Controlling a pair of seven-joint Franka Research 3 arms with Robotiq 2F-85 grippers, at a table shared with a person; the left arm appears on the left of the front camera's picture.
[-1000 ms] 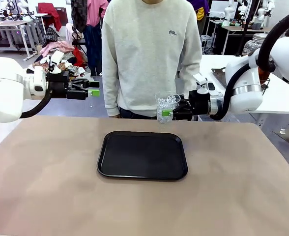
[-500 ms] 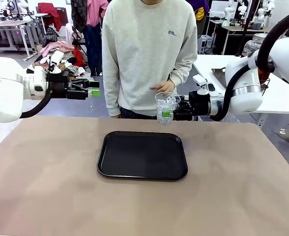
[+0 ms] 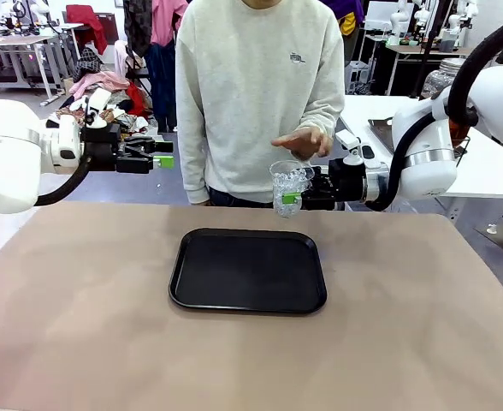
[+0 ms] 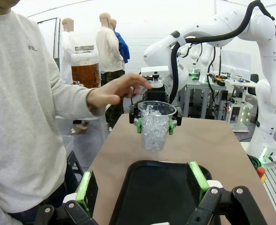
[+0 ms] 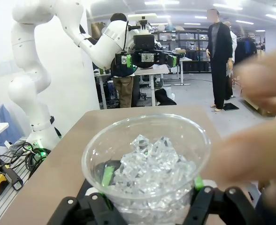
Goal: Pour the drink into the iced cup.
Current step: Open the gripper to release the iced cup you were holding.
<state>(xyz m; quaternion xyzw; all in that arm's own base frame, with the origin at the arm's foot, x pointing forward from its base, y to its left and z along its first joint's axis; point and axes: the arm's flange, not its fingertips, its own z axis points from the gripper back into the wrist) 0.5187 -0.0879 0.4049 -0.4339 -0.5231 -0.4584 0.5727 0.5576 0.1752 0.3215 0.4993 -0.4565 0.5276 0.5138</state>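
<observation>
The iced cup (image 3: 288, 182) is a clear plastic cup full of ice cubes. My right gripper (image 3: 293, 193) is shut on it and holds it upright above the far edge of the black tray (image 3: 247, 272). The left wrist view shows the cup (image 4: 154, 131) between the green pads of the right gripper (image 4: 155, 124). In the right wrist view the cup (image 5: 147, 161) sits close in front. The person's hand (image 3: 303, 139) hovers flat just above the cup's rim. My left gripper (image 3: 162, 153) hangs open and empty at the far left, a little higher than the cup. The drink is out of view.
A big glass jar (image 4: 85, 65) of amber liquid stands on a side table beyond the person. The person stands at the far edge of the tan table (image 3: 80, 325). The tray (image 4: 152, 192) has nothing on it.
The person's hand came up from behind the cup and now hovers over its rim. Neither arm has moved.
</observation>
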